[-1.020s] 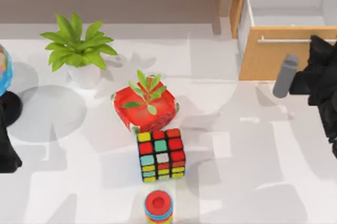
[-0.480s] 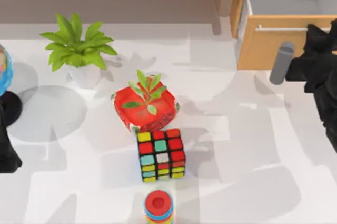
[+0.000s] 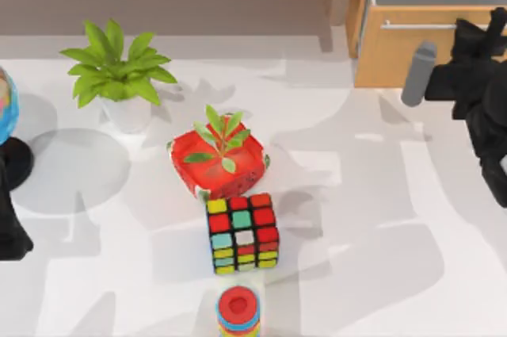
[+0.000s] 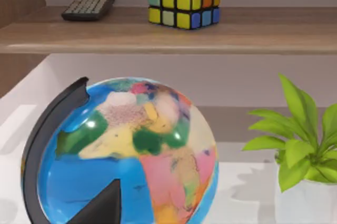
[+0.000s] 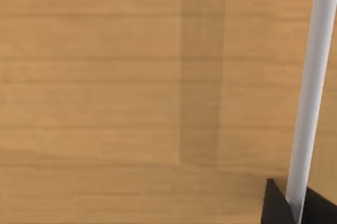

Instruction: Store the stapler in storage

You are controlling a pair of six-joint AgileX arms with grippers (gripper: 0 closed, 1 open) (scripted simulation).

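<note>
— Where was the stapler (image 3: 417, 74)?

— If that pale-grey bar was it, it hung just outside the storage (image 3: 388, 55), against its wooden front and above the desk (image 3: 356, 218). Only a slit of the storage stood open.

— And the right claw (image 5: 295, 209)?

— Its dark tips sat either side of the handle (image 3: 420, 25), clamped on it, I'd say. The bar lay to the claw's left, long axis running toward the storage, far end tipped slightly right.

— The left arm (image 3: 9, 226)?

— Parked by the globe (image 4: 126, 150), far off; the right was nearer
</note>
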